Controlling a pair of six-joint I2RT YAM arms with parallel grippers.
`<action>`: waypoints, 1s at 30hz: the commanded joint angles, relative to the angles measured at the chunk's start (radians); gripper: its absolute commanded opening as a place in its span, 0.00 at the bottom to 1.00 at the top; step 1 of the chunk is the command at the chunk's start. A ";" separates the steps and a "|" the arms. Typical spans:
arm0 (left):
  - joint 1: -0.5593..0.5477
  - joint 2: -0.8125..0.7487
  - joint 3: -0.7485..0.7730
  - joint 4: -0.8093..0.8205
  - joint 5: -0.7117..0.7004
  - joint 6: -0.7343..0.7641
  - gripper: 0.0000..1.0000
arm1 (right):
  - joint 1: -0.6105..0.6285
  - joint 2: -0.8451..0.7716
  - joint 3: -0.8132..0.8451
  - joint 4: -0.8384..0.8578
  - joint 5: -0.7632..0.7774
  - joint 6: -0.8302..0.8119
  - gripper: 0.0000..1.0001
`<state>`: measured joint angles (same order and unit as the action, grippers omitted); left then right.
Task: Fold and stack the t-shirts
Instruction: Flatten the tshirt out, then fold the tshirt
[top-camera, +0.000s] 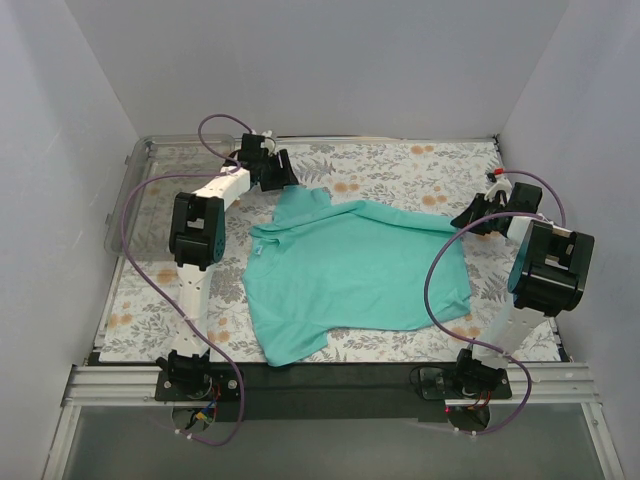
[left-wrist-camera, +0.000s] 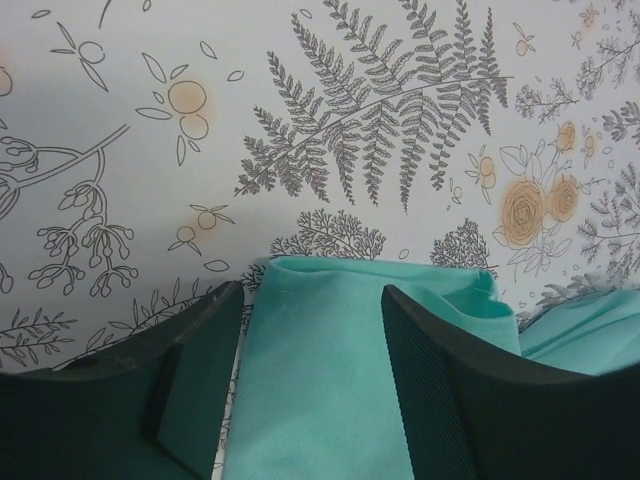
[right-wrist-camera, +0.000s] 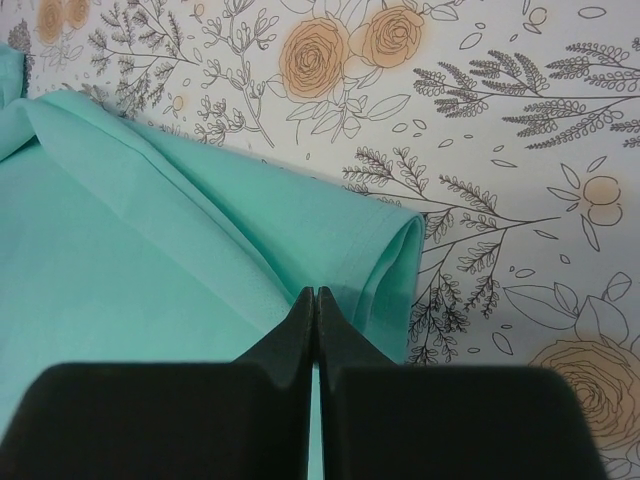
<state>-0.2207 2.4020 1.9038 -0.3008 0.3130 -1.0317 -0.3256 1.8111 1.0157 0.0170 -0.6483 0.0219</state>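
The plain teal-green soft fabric t-shirt (top-camera: 360, 270) lies loosely spread over the middle of the floral-patterned desk (top-camera: 420, 165), rumpled, with one part skewed toward the near left. Only 1 shirt shows, with no tidy fold finished and no stack begun, so the task looks early and nearly all the folding is left. The left jaws, at the shirt's far left corner, stand wide astride a doubled flap of cloth without pinching it. The right jaws, at its right edge, are closed tight over a rolled hem; whether they nip cloth I cannot tell
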 joint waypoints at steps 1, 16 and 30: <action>-0.020 0.011 0.014 -0.058 -0.014 0.048 0.53 | -0.009 0.016 0.018 0.001 -0.025 -0.008 0.01; -0.048 0.057 0.046 -0.113 -0.104 0.127 0.15 | -0.020 0.024 0.020 -0.014 -0.033 -0.010 0.01; -0.045 -0.248 -0.212 0.236 0.011 0.173 0.00 | -0.030 -0.048 0.023 -0.015 -0.071 -0.017 0.01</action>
<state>-0.2607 2.3306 1.7397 -0.1841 0.3012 -0.8917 -0.3473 1.8244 1.0157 -0.0013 -0.6807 0.0212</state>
